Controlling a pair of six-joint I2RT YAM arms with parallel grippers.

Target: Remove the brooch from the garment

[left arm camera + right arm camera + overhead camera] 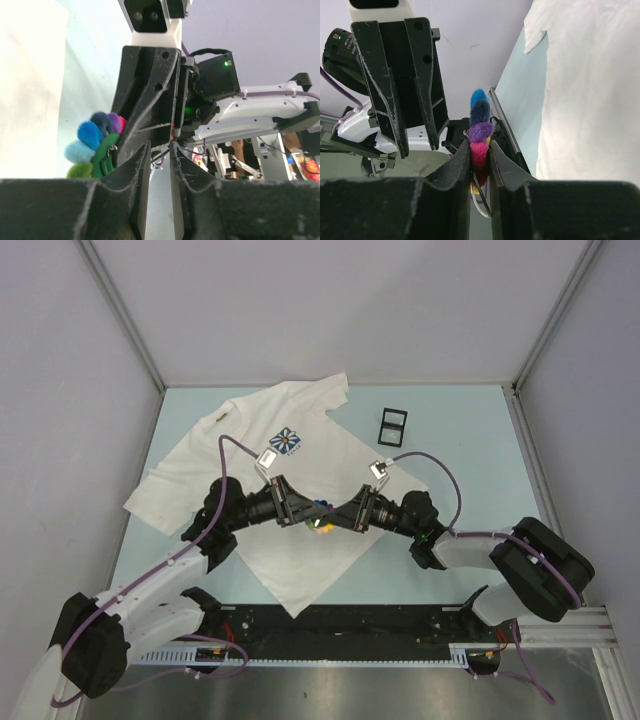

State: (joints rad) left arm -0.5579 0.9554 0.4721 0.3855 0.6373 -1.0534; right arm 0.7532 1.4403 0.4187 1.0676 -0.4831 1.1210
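Note:
The garment (pixel 330 455) is a white T-shirt lying flat, with a blue-and-white flower emblem (pixel 288 441) and a tan collar label (pixel 220 418). It also shows in the right wrist view (pixel 592 90). The brooch (pixel 481 131) is a fuzzy multicoloured piece in blue, purple, pink and yellow. My right gripper (pixel 479 150) is shut on it and holds it above the shirt's lower middle (pixel 335 520). My left gripper (pixel 159 150) faces it tip to tip (pixel 305 514). Its jaws stand slightly apart with nothing between them. The brooch (pixel 92 145) sits just left of them.
A small black rectangular frame (pixel 393 425) lies on the pale blue table (pixel 470 460) right of the shirt. Grey walls close the table on three sides. A black rail (pixel 340 640) runs along the near edge.

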